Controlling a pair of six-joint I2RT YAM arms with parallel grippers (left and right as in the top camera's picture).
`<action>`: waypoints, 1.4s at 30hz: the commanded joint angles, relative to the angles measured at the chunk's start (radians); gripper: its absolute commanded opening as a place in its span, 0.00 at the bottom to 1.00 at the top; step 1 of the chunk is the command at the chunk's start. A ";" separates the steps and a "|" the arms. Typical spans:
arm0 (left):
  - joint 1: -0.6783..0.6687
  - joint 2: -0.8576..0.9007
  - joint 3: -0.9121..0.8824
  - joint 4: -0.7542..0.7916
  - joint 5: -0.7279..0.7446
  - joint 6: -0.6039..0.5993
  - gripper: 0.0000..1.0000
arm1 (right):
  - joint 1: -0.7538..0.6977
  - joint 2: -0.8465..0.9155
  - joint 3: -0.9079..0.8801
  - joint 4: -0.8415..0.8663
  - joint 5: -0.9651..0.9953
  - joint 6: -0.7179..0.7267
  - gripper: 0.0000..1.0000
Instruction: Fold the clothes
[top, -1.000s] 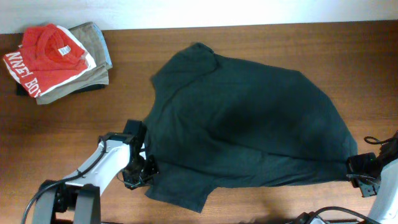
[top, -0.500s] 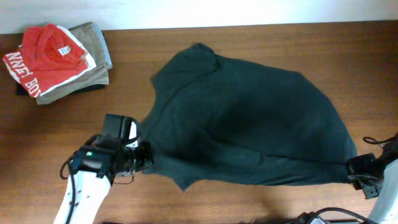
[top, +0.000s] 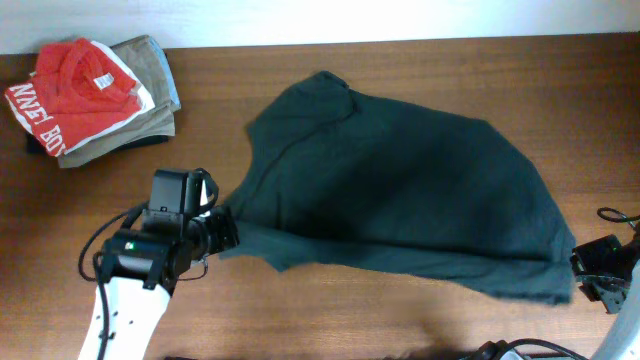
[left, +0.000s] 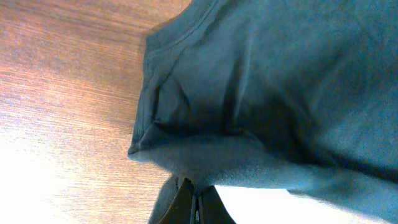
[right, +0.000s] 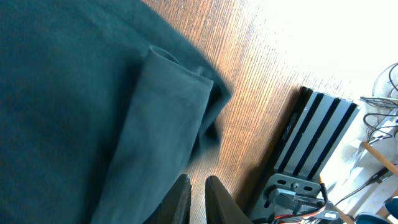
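Note:
The clothes are one very dark green-black T-shirt spread across the middle of the wooden table. My left gripper is at the shirt's near left edge and is shut on a pinch of its fabric. In the left wrist view the cloth rises from the closed left gripper and hangs lifted over the wood. My right gripper sits just off the shirt's near right corner. Its fingers stand slightly apart with bare wood between them, and the hem lies beside them, untouched.
A folded red shirt with white lettering lies on a folded khaki garment at the far left corner. A black slotted arm base with cables stands at the table's front edge, close to my right gripper.
My left gripper rose and drew the shirt's near left flap up and away from the front edge. My right gripper let go of the near right corner and shifted slightly right.

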 joint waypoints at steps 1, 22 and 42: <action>-0.002 0.035 0.015 0.002 -0.022 0.016 0.01 | 0.005 -0.005 0.021 0.005 0.023 -0.006 0.13; -0.002 0.044 0.015 -0.022 -0.022 0.016 0.01 | 0.005 0.267 -0.156 0.324 0.017 -0.036 0.99; -0.002 0.044 0.015 -0.032 -0.022 0.016 0.01 | 0.005 0.498 -0.155 0.428 -0.110 -0.158 0.81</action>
